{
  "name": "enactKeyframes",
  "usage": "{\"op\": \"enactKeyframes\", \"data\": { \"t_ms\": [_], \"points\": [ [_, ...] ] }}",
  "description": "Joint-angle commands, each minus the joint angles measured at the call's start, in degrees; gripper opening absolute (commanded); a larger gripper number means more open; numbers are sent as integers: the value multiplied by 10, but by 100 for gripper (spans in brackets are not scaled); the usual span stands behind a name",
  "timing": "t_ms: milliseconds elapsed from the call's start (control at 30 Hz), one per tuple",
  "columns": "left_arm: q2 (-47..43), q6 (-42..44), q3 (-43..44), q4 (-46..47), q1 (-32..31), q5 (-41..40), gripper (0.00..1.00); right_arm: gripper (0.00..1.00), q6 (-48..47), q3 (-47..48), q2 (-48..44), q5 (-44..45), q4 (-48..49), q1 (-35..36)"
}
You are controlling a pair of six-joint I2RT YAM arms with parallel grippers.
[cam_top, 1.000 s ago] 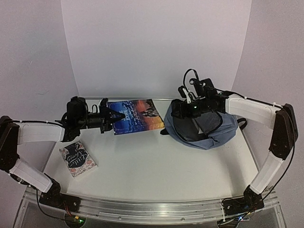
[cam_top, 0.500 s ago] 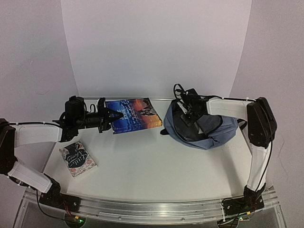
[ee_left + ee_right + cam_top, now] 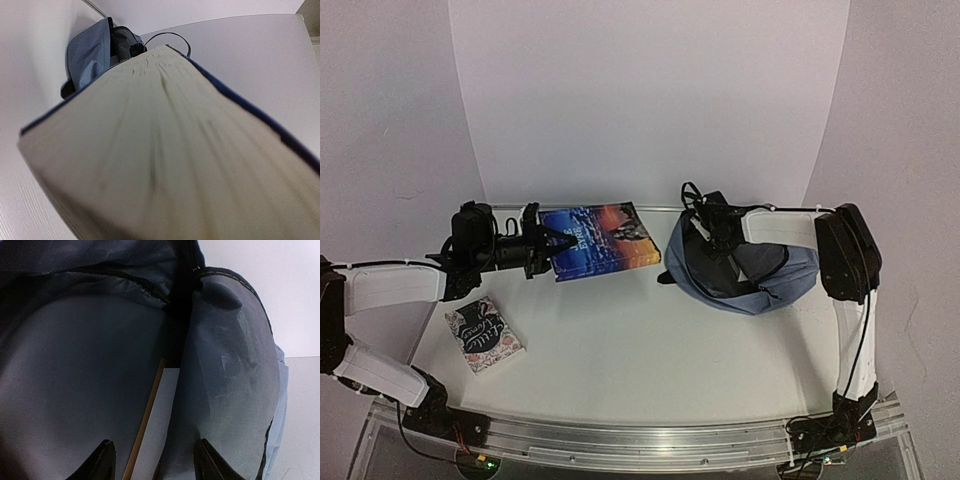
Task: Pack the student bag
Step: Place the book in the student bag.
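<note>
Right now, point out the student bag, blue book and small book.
student bag (image 3: pixel 782 284): top external view, blue outer fabric.
blue book (image 3: pixel 605 240): top external view, middle of front cover.
small book (image 3: pixel 485 333): top external view, middle of cover.

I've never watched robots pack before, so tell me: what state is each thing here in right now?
student bag: unzipped, mouth gaping.
large blue book: closed, held at one edge by the left gripper.
small patterned book: closed, lying flat, untouched.
left gripper: shut on the large blue book.
right gripper: open, inside the student bag.
</note>
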Motion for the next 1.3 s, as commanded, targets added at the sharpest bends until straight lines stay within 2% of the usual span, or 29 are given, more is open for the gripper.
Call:
{"op": "enactKeyframes", "data": {
  "t_ms": [0, 67, 167, 233, 300, 333, 367, 567, 733, 1067, 1267],
  "points": [
    [-47, 13, 17, 87, 2, 8, 0, 52, -17, 34, 18, 36, 9, -7],
    [-49, 15, 16, 83, 3, 8, 0, 50, -20, 39, 22, 43, 9, -10],
    [-50, 15, 15, 81, 3, 7, 0, 42, -23, 41, 27, 47, 9, -15],
    [-49, 15, 14, 83, 3, 7, 0, 29, -19, 41, 27, 43, 9, -16],
    [-48, 15, 13, 85, 3, 6, 0, 9, -14, 41, 21, 31, 8, -17],
    [-47, 15, 12, 87, 3, 5, 0, 2, -10, 40, 18, 26, 8, -17],
    [-46, 15, 11, 88, 3, 5, 0, 0, -6, 40, 14, 20, 6, -18],
    [-36, 17, 9, 91, 3, 6, 0, 0, 22, 39, -16, -43, -12, -15],
    [-23, 15, 1, 101, 3, 9, 0, 0, 47, 22, -53, -114, -29, 15],
    [0, 20, 0, 103, 2, 11, 0, 0, 168, 65, -96, -241, -90, 38],
    [66, -25, -14, 201, -4, 26, 0, 0, 213, 83, -114, -286, -99, 38]
  ]
}}
